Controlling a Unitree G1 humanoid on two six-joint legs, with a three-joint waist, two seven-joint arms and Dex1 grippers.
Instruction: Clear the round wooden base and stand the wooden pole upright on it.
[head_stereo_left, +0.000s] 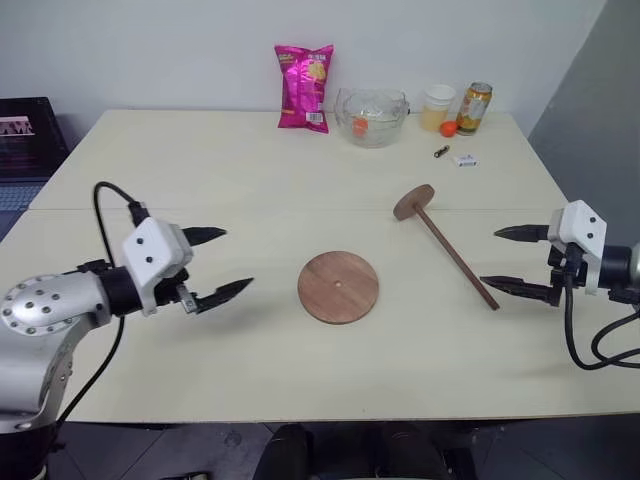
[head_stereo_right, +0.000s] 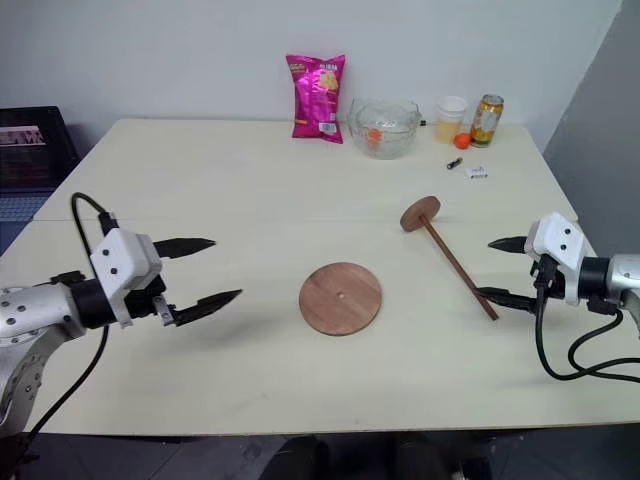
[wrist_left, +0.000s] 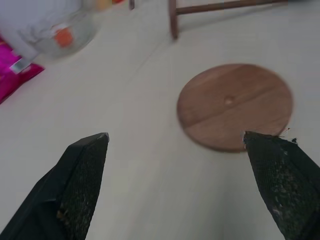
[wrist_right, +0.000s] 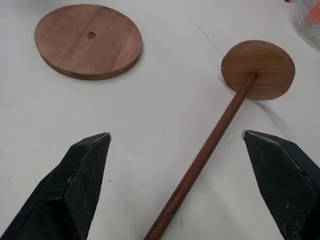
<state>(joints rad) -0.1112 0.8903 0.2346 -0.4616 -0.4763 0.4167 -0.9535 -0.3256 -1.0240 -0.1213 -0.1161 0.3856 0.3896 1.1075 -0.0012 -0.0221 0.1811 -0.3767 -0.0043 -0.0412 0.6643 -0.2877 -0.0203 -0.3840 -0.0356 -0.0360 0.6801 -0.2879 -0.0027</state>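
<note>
- Pale tabletop (head_stereo_left: 250, 190) spans the scene, snacks and a glass bowl (head_stereo_left: 371, 116) at its far edge.
- Round wooden base (head_stereo_left: 338, 287) lies bare at centre, so clearing looks done.
- Wooden pole (head_stereo_left: 450, 248) lies flat to its right, disc end away.
- Right gripper (head_stereo_left: 520, 260), jaws wide and empty, sits just beside the rod's tip; grasping the rod likely comes next.
- Left gripper (head_stereo_left: 222, 264) hangs wide and empty, left of the base.

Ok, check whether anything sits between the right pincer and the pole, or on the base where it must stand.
Nothing visible does. The wooden pole lies flat on bare table just before the open right pincer, and the round wooden base has nothing on it. The chip bag and glass bowl stand far back.
</note>
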